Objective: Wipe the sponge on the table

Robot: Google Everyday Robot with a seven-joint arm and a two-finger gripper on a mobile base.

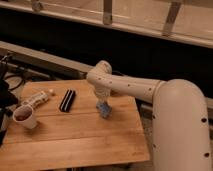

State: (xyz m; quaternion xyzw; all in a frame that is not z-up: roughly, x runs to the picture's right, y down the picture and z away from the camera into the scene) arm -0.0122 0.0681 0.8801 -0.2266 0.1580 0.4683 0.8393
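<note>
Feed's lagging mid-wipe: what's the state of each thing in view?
table: level, bearing everything below.
claw: down at the sponge, right of the table's middle.
sponge: on the table, at the claw's tip.
cup: upright, dark inside, left edge.
bar: lying flat, apart from the sponge.
white item: lying behind the cup.

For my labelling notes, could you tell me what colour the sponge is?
The sponge is light blue, per the camera view; the gripper is right over it.
</note>
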